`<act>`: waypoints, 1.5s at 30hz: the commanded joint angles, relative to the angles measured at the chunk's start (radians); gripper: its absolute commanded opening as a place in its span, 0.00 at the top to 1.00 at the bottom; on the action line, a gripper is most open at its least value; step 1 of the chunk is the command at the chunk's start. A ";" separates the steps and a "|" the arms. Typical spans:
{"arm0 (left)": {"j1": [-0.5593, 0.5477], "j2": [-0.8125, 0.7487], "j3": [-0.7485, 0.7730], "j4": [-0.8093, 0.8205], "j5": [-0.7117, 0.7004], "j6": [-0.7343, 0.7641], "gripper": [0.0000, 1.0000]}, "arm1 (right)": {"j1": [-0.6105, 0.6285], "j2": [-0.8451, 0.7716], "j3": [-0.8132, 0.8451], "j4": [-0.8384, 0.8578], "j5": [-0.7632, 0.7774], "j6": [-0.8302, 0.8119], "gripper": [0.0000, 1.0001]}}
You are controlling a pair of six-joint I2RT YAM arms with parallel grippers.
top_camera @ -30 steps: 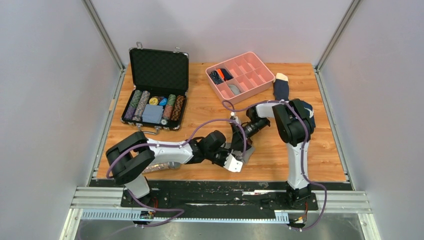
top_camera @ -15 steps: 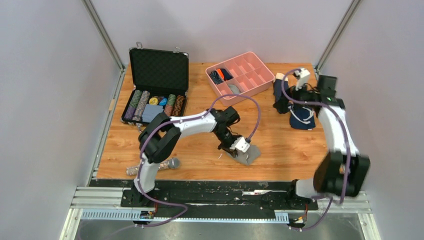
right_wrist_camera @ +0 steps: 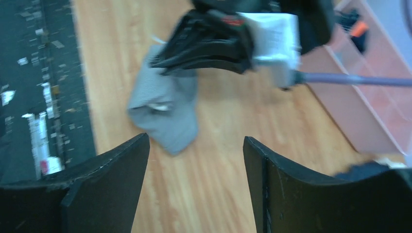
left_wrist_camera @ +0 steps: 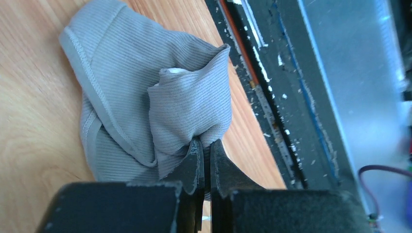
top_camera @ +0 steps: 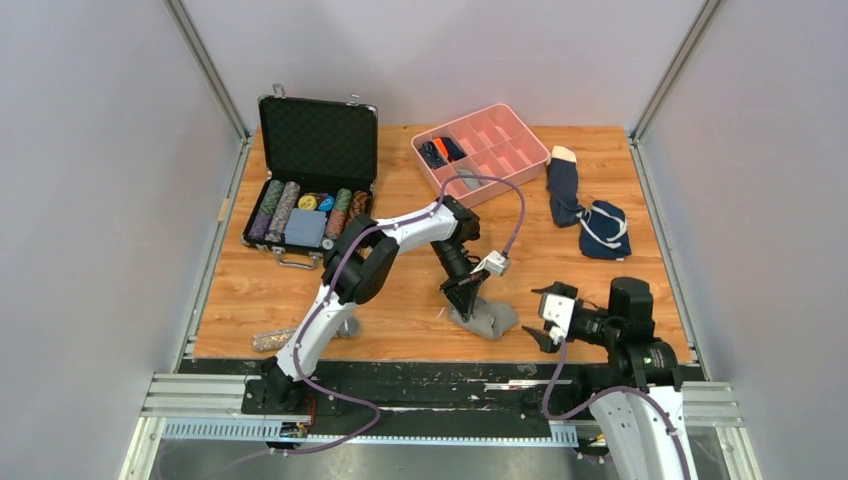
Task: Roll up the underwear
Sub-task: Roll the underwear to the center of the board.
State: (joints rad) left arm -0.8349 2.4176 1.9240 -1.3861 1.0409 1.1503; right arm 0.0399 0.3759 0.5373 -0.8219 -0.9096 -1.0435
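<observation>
Hardly shifted since half a second ago, the underwear (top_camera: 487,320) lies as a loose gray lump folded over itself, hem showing, by the near edge of the desk (top_camera: 600,285) around its middle, a fold of it pinched by the pressed-together left end effector (left_wrist_camera: 204,145). Meanwhile the right end effector (top_camera: 545,320), spread and empty, has swung from the navy garment (top_camera: 605,228) at far right to just right of the lump; I judge the roll unfinished, with a second grip likely.
</observation>
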 commanded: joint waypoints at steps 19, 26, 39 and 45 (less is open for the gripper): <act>0.071 0.110 -0.044 0.136 0.180 -0.510 1.00 | 0.687 0.577 -0.130 0.572 0.346 0.118 0.32; 0.093 0.141 -0.028 0.084 0.204 -0.496 1.00 | 0.692 0.603 -0.143 0.616 0.418 0.109 0.35; 0.151 0.047 -0.085 0.237 0.175 -0.700 0.74 | 0.679 0.852 -0.040 0.533 0.412 0.157 0.96; 0.266 -0.460 -0.498 1.050 -0.004 -1.211 0.00 | 0.575 0.997 0.079 0.397 0.208 0.255 1.00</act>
State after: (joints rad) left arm -0.6407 2.2837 1.6035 -0.9417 1.2732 0.2867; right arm 0.6769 1.2667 0.5480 -0.2695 -0.5606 -0.8948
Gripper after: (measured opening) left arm 0.965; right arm 0.101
